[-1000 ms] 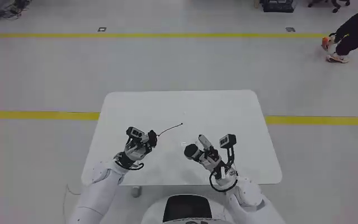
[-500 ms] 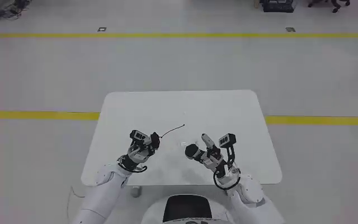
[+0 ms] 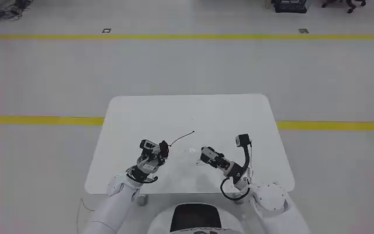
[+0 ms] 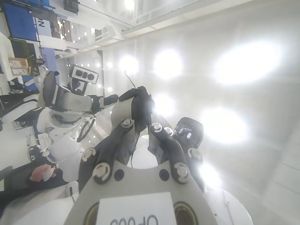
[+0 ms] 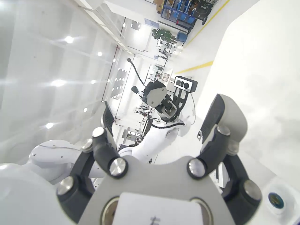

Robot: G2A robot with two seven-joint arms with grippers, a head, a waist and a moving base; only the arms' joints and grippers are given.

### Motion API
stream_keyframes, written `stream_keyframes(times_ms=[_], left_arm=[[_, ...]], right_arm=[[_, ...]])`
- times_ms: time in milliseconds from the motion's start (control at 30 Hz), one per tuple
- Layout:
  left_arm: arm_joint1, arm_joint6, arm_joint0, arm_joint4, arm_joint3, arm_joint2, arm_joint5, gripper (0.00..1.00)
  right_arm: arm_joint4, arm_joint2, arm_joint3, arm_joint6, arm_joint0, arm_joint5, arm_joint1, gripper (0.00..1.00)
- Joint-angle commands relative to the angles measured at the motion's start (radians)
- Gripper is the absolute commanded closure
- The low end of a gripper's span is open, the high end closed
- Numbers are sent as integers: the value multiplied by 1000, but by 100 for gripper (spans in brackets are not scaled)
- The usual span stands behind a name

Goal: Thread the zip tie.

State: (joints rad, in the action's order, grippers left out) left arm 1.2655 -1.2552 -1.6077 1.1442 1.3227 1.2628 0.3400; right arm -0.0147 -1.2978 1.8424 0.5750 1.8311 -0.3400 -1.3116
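You had the left gripper [image 3: 164, 148] clamped on the black zip tie [image 3: 181, 137], gripping it near one end. The thin strap stuck out of the closed fingertips and slanted away over the white table [image 3: 187, 108], toward its far side and across toward the right arm. In the left wrist view the jaws met tight on the tie, and its free part rose past them with a slight bend. A thin dark line ran back between the fingers toward the wrist. Your right gripper [image 5: 161, 115] was spread wide with nothing in it. It pointed at the left one, near it but not touching, and it did not touch the tie. In the right wrist view the left gripper sat farther off between the two parted fingers, with the tie standing up out of it. Both grippers were over the near half of the table, side by side. The strap's free tip stopped to the left of the right gripper's fingertips, toward the table's middle.
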Motion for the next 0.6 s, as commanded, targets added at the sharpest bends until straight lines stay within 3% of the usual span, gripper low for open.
stream_keyframes(times_ms=[0,133,300,567], left_arm=[[0,0,0,1,0,0,0,100],[0,18,1,-6,5,-3,0,100],[7,47,-19,-71,32,-12,0,100],[23,63,-30,-89,30,-33,0,100]], right_arm=[[3,0,-1,1,0,0,0,0],[-13,1,7,0,-7,0,0,0],[-161,18,44,-7,-40,0,12,0],[-214,57,55,-54,-66,0,38,0]])
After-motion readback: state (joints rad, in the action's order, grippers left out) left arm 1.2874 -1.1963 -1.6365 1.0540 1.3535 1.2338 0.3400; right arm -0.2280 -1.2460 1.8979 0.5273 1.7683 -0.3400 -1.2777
